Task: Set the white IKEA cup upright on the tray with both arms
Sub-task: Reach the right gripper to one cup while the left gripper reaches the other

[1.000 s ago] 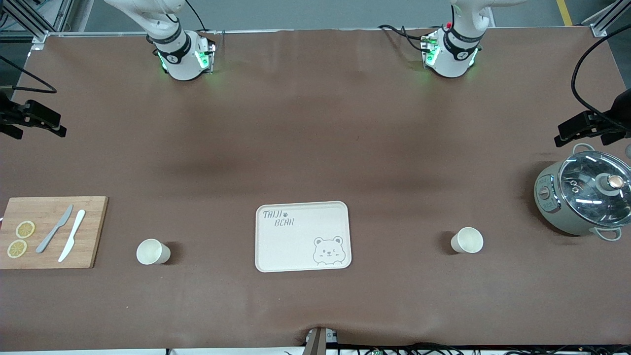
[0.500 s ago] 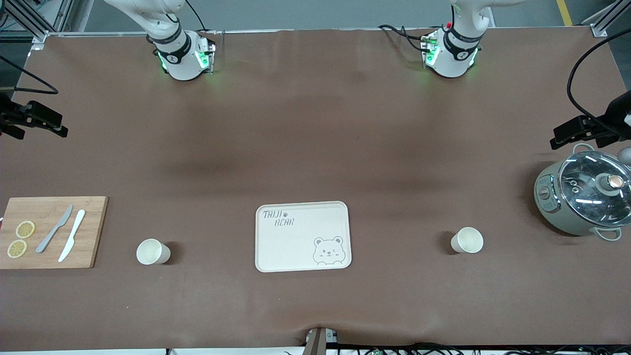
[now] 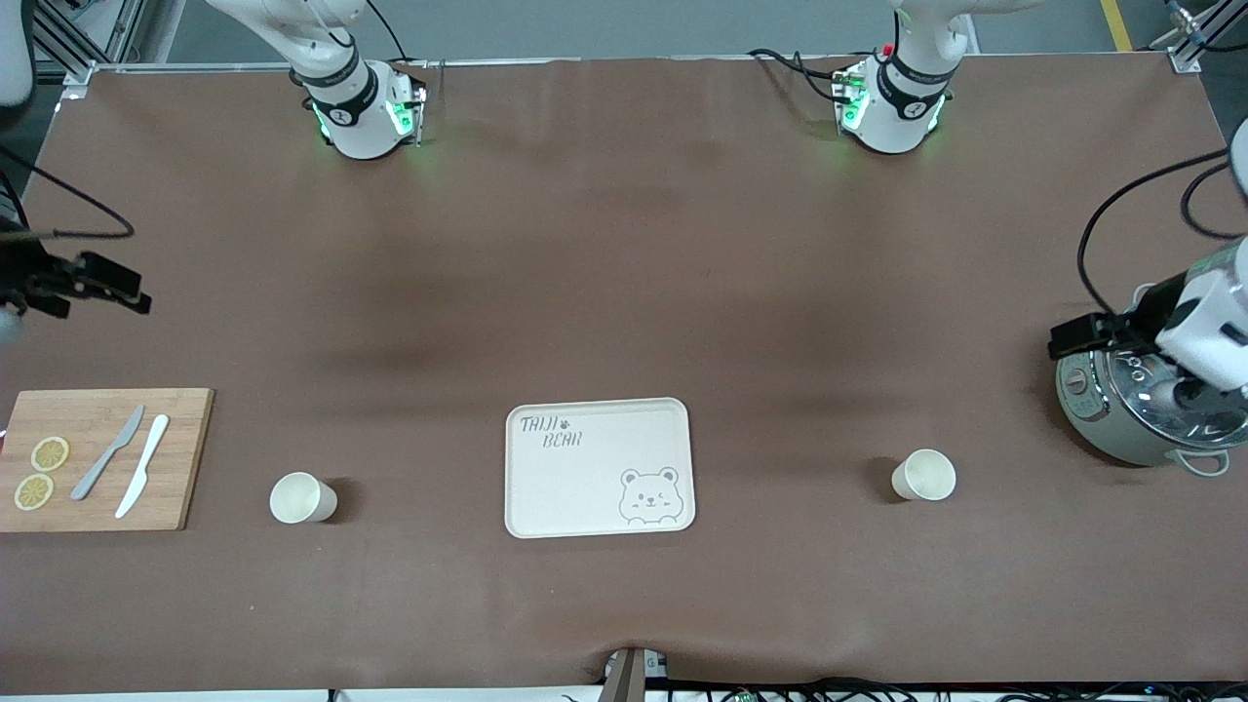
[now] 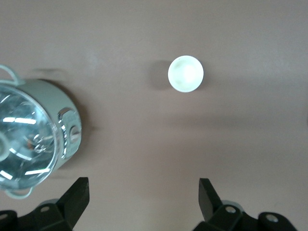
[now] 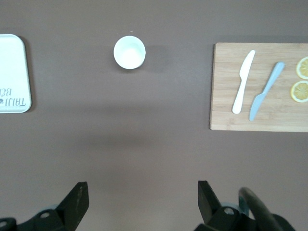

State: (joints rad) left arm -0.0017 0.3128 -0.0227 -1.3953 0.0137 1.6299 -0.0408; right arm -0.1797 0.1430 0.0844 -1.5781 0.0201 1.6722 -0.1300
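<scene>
The cream tray (image 3: 597,468) with the bear drawing lies in the middle of the table, near the front camera. One white cup (image 3: 302,498) stands upright between the tray and the cutting board. It also shows in the right wrist view (image 5: 129,52). A second white cup (image 3: 923,475) stands upright between the tray and the pot, and shows in the left wrist view (image 4: 186,73). My left gripper (image 3: 1072,336) (image 4: 143,192) is open and empty, up in the air beside the pot. My right gripper (image 3: 122,291) (image 5: 143,195) is open and empty, over bare table above the board's end.
A grey-green pot (image 3: 1136,414) with a glass lid stands at the left arm's end, partly covered by the left wrist. A wooden cutting board (image 3: 97,458) at the right arm's end carries two knives (image 3: 127,463) and two lemon slices (image 3: 41,471).
The left gripper has moved down the front view to the pot, and its wrist now covers part of the lid. The right gripper has shifted slightly toward the board. Cups and tray have not moved.
</scene>
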